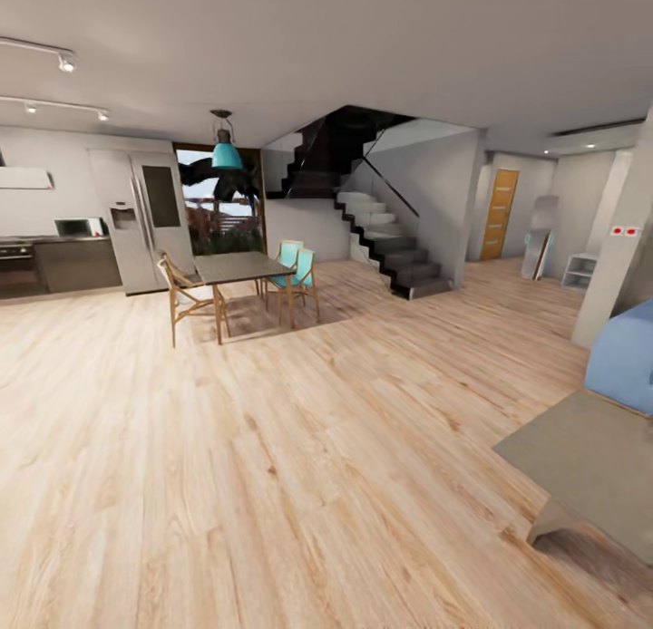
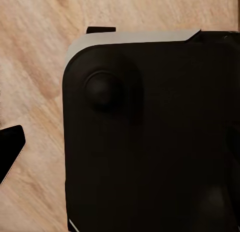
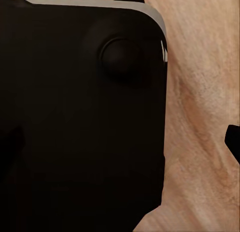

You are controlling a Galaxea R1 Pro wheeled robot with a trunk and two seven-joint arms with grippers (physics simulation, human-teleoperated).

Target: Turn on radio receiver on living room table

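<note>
The low table [image 1: 580,457] with a grey-beige top stands at the lower right of the head view, and only its near corner is in frame. The radio receiver is out of view. Behind the table is the edge of a blue sofa [image 1: 626,357]. Both wrist views look down on my black base [image 2: 150,142] [image 3: 80,122] and the light wood plank floor [image 2: 35,66]. A dark tip [image 2: 10,152], maybe a finger, pokes in at the edge of the left wrist view, and a similar dark tip [image 3: 233,142] is in the right wrist view. The jaw gaps cannot be judged.
A dining table [image 1: 238,268] with wooden and turquoise chairs stands mid-left under a teal pendant lamp [image 1: 226,153]. A fridge [image 1: 145,221] and kitchen counter [image 1: 54,262] are at far left. A dark staircase [image 1: 390,248] rises at centre. A white pillar [image 1: 621,248] stands right. Wide plank floor [image 1: 299,466] lies ahead.
</note>
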